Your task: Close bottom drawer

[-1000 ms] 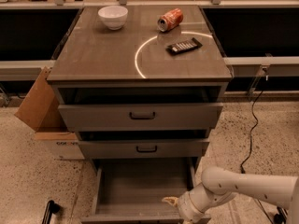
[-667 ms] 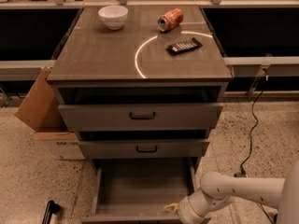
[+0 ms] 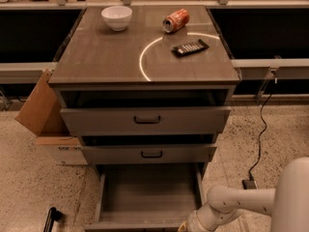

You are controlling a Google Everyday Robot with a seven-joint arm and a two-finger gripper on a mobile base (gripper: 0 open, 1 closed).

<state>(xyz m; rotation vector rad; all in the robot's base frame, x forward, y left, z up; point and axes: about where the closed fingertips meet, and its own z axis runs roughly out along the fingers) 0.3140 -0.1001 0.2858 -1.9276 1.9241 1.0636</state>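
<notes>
Below the front edge of the grey-brown wooden bench, the bottom drawer stands pulled far out toward the camera. It is a grey-brown wooden box with the narrowest front of three and a bare grey interior, and its front panel lies at the lower border of the view. Above it, the mid-width drawer and the widest drawer, each with a dark bar handle, sit only partly out.

At the right end of the bottom panel, in front of the bench's front edge and right of its middle, is the robot's pale gripper. It sits low on a white jointed arm reaching in from the right. Whether the gripper is spread or pressed together cannot be told, nor whether it touches the wood.

The drawer lies to the gripper's left and runs away from it toward the bench's rear edge. Closing it looks to call for a straight push along that line. A shove at the right end alone could skew the box on its runners.
</notes>
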